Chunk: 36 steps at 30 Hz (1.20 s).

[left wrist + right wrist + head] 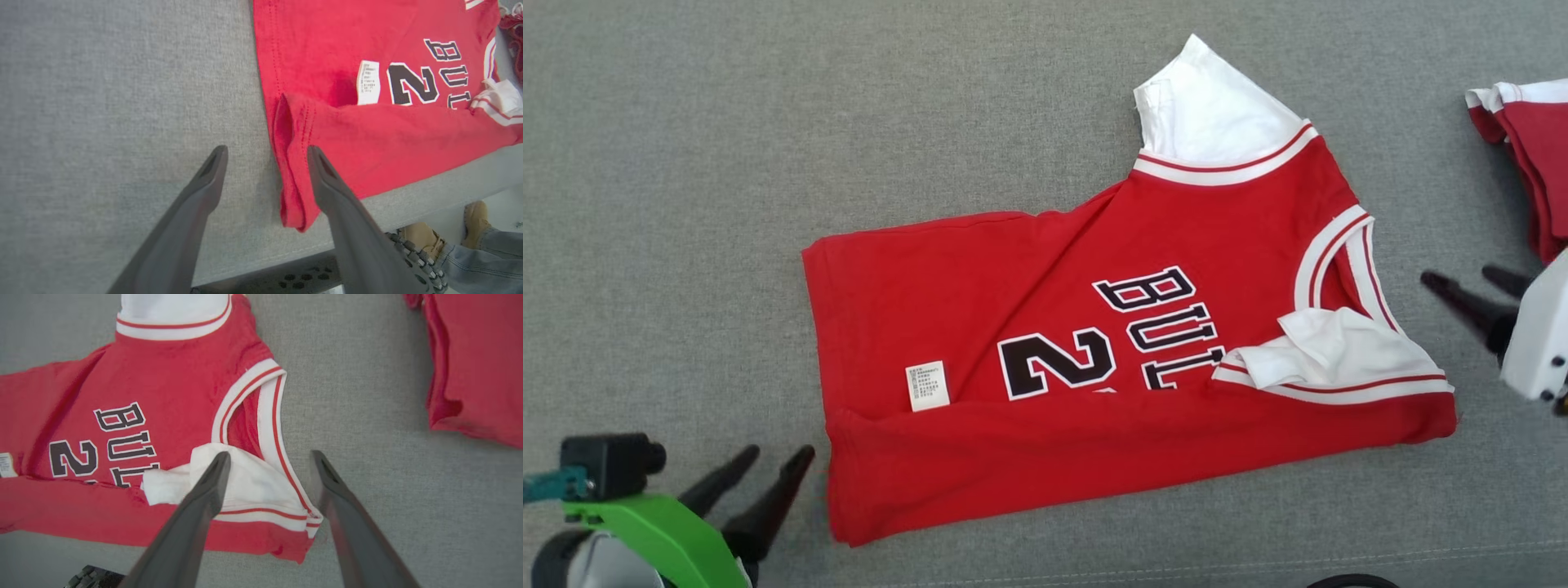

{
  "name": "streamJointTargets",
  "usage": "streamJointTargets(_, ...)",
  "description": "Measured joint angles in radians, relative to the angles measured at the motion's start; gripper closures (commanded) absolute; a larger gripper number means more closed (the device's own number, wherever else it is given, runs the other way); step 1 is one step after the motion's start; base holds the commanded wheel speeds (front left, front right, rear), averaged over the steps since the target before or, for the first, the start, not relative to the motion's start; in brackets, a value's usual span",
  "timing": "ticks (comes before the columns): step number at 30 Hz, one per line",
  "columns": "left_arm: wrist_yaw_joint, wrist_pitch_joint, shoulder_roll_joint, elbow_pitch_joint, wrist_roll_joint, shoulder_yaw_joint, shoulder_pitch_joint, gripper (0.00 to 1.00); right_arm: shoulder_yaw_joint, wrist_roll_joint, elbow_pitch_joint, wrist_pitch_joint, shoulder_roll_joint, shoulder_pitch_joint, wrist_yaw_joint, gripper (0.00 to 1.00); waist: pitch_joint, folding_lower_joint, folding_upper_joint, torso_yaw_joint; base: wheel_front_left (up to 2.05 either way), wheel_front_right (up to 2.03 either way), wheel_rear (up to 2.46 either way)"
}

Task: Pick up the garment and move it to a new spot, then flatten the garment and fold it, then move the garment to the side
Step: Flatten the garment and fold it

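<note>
Fingers (725, 480) of my left tool (778, 451) stand spread in the head view, at the lower left, and they hold nothing. They are just beside the near left corner of the garment (1094, 343), a red jersey with white trim and black letters, which lies in the middle of the grey desk (686, 163). Its near edge is folded over, and a small white label (928, 385) shows at the fold. My right tool (1456, 275) is at the right edge, also spread and empty, near the collar end of the garment but apart from it. A second red garment (1535, 155) lies at the far right.

In the left wrist view, my left tool (266, 149) is wide apart over the folded hem corner of the garment (367, 134); whether a finger touches the cloth I cannot tell. Beyond the edge of the desk (102, 102) I see a person's tan boots (423, 237) on a pale floor (502, 212).

In the right wrist view, my right tool (269, 454) is spread, gripping nothing, and the white sleeve corner of the garment (171, 388) shows between its fingers. The second red garment (478, 363) lies well apart on the desk (367, 416).
</note>
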<state>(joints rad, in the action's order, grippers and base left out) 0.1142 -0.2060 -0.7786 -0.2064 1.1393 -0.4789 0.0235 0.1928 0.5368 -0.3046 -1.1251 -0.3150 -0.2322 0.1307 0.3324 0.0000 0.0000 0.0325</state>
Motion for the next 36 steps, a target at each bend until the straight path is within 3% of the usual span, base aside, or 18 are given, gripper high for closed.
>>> streamJointTargets(4,0.014,0.011,-0.029,-0.024,-0.045,0.049,-0.111,0.00,-0.013,-0.039,-0.004,0.030,-0.030,-0.174,0.000,0.00,0.041,0.0000,0.0000,0.005,0.00,0.00,0.00)
streamJointTargets(8,0.016,-0.011,-0.002,0.025,-0.113,0.040,-0.306,0.00,-0.068,-0.108,0.086,0.081,-0.030,-0.379,0.000,0.00,0.100,0.0000,0.0000,0.018,0.00,0.00,0.00)
streamJointTargets(16,-0.080,-0.082,0.186,0.225,-0.187,-0.092,-0.628,0.00,-0.206,-0.204,0.330,0.137,-0.014,-0.636,0.000,0.00,0.214,0.0001,0.0000,0.089,0.00,0.00,0.00)
streamJointTargets(21,-0.144,-0.111,0.262,0.317,-0.190,-0.141,-0.728,0.00,-0.253,-0.247,0.465,0.184,-0.017,-0.743,0.000,0.00,0.261,0.0001,0.0000,0.159,0.00,0.00,0.00)
streamJointTargets(31,-0.213,-0.146,0.326,0.399,-0.152,-0.190,-0.806,0.00,-0.284,-0.295,0.628,0.222,-0.023,-0.835,0.000,0.00,0.323,0.0000,0.0000,0.257,0.00,0.00,0.00)
streamJointTargets(32,-0.220,-0.146,0.329,0.403,-0.149,-0.193,-0.811,0.00,-0.284,-0.296,0.635,0.223,-0.024,-0.840,0.000,0.04,0.327,0.0000,0.0000,0.261,0.00,0.00,0.00)
streamJointTargets(33,-0.221,-0.143,0.333,0.407,-0.144,-0.191,-0.813,0.19,-0.284,-0.296,0.639,0.229,-0.024,-0.841,0.000,0.64,0.329,0.0000,0.0000,0.263,0.00,0.00,0.00)
streamJointTargets(34,-0.223,-0.129,0.340,0.413,-0.137,-0.185,-0.814,0.72,-0.282,-0.295,0.643,0.235,-0.024,-0.842,0.000,1.00,0.330,0.0000,0.0000,0.263,0.00,0.00,0.00)
streamJointTargets(35,-0.229,-0.114,0.353,0.424,-0.119,-0.177,-0.816,1.00,-0.289,-0.281,0.649,0.245,-0.023,-0.845,0.000,1.00,0.330,0.0000,0.0000,0.259,0.00,0.00,0.00)
streamJointTargets(36,-0.230,-0.109,0.353,0.427,-0.113,-0.176,-0.818,1.00,-0.289,-0.274,0.651,0.259,-0.023,-0.845,0.000,1.00,0.328,0.0001,0.0000,0.255,0.00,0.00,0.00)
